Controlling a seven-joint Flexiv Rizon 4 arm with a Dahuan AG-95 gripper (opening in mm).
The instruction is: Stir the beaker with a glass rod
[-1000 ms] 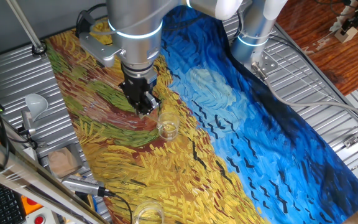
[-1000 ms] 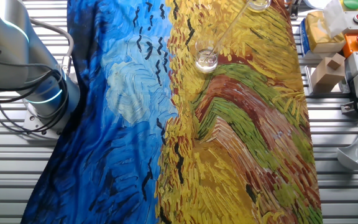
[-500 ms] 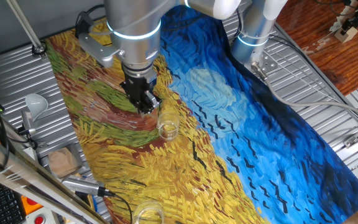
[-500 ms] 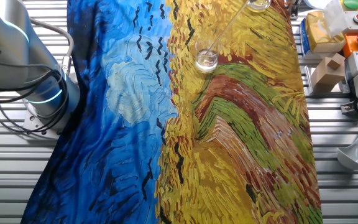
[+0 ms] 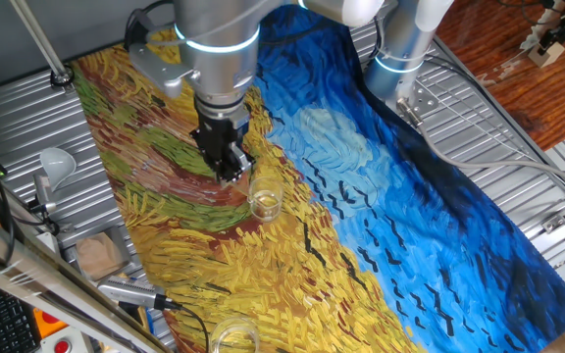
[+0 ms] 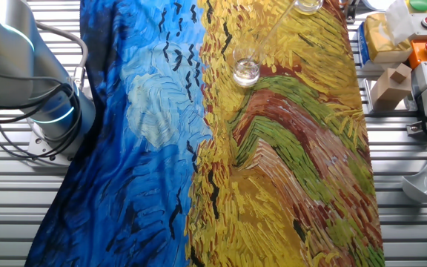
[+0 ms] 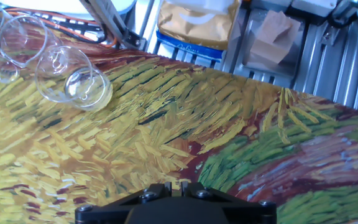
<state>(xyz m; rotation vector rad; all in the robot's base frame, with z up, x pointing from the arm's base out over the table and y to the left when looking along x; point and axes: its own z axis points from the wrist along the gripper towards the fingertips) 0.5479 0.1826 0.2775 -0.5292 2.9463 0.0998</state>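
Glass beaker (image 5: pixel 265 203) stands well below and away from the claw (image 5: pixel 230 176).

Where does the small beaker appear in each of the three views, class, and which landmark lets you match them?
One fixed view: the beaker is centre-left, just right of the gripper.
The other fixed view: upper centre.
Hand view: upper left.
Shared landmark: the wider glass vessel.

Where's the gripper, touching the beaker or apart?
Apart. The other fixed view shows the beaker standing with no gripper at it; the hand view has it far up left.
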